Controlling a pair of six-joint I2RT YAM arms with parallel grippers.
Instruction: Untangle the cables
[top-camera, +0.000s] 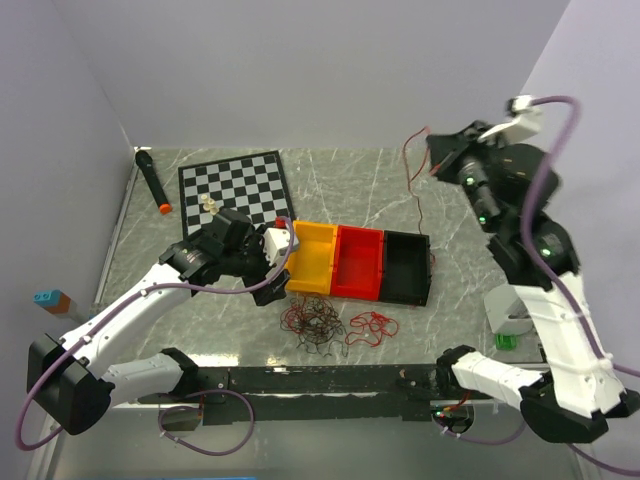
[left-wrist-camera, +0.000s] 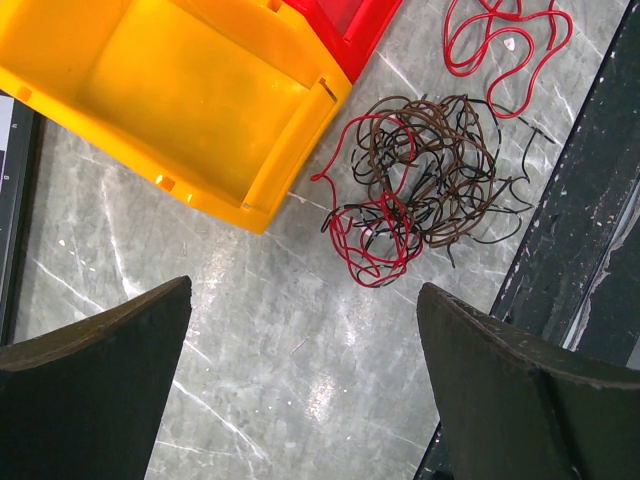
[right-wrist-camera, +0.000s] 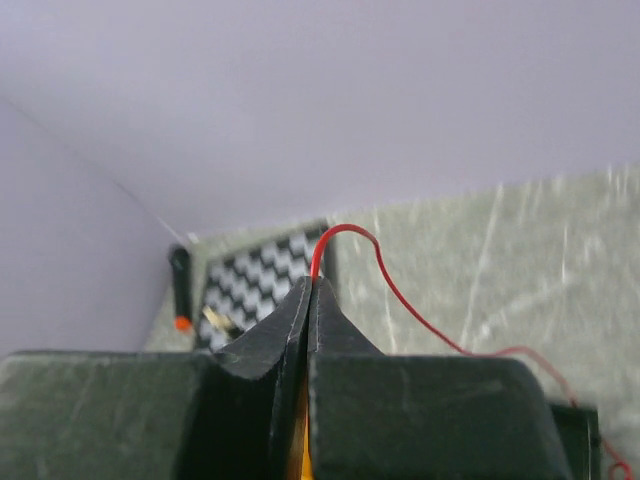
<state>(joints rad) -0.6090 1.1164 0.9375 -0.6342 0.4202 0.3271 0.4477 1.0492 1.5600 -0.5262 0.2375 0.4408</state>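
Note:
The cables lie as a tangled clump (top-camera: 312, 322) of red, brown and black wire on the marble table, just in front of the yellow bin (top-camera: 312, 258). In the left wrist view the clump (left-wrist-camera: 430, 180) sits ahead and to the right of my left gripper (left-wrist-camera: 305, 300). That gripper is open and empty, hovering over bare table (left-wrist-camera: 260, 350). A separate red cable (top-camera: 372, 327) lies loose to the clump's right. My right gripper (top-camera: 432, 152) is raised high at the back right. It is shut on one long red wire (right-wrist-camera: 385, 270), which hangs down (top-camera: 417, 205) to the black bin (top-camera: 406, 268).
Yellow, red (top-camera: 357, 262) and black bins stand in a row mid-table. A chessboard (top-camera: 235, 190) with a small piece (top-camera: 209, 203) and a black marker with an orange tip (top-camera: 151, 180) lie at the back left. A black rail (top-camera: 320, 380) runs along the near edge.

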